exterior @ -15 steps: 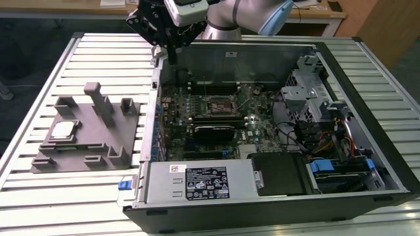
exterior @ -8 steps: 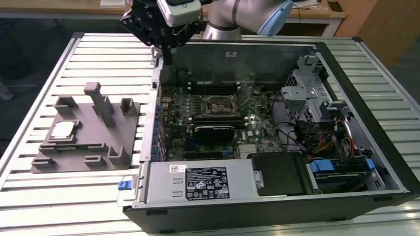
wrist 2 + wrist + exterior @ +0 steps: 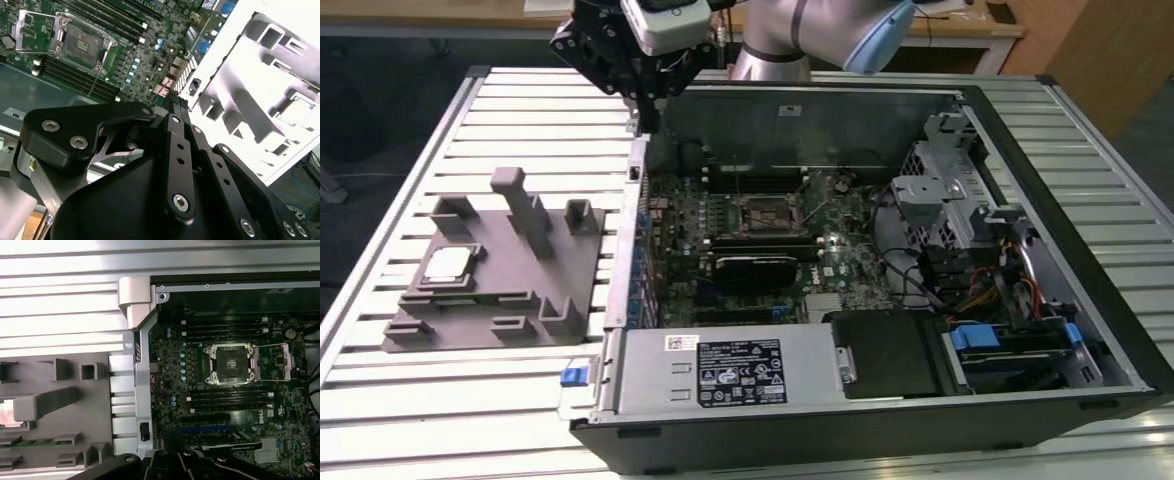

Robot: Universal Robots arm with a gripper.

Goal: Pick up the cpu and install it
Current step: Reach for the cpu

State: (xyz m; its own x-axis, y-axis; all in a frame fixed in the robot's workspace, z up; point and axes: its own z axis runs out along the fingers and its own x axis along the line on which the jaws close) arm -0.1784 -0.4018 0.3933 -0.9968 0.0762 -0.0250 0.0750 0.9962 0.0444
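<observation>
- cpu [image 3: 450, 263]: lies flat in a recess of the grey fixture [image 3: 520, 290]. The fixture stands on the slatted counter [image 3: 400, 180], just beside the open case [image 3: 1014, 160], on the exterior view's left. In the second wrist view the cpu [image 3: 298, 110] shows as a pale square seated among the fixture's posts.
- Tool [image 3: 644, 115]: hangs high over the case wall nearest the fixture, at the far corner, well apart from the cpu. In the second wrist view the tool [image 3: 174, 97] has its fingers brought together at the tips, with nothing between them: closed and empty.
- Key relation: in the exterior view the cpu lies to the left of the tool, nearer the camera, and lower. The fixture's tall posts stand between the two. The cpu is square, so it has no long axis to align with; its top faces up.
- Socket [image 3: 767, 212]: sits on the motherboard [image 3: 841, 270] inside the case, on the other side of the tool from the cpu. In the first wrist view the socket [image 3: 229, 362] is bare, frame swung open.
- Status, as judged: pick-up not yet begun; cpu not yet grasped.
</observation>
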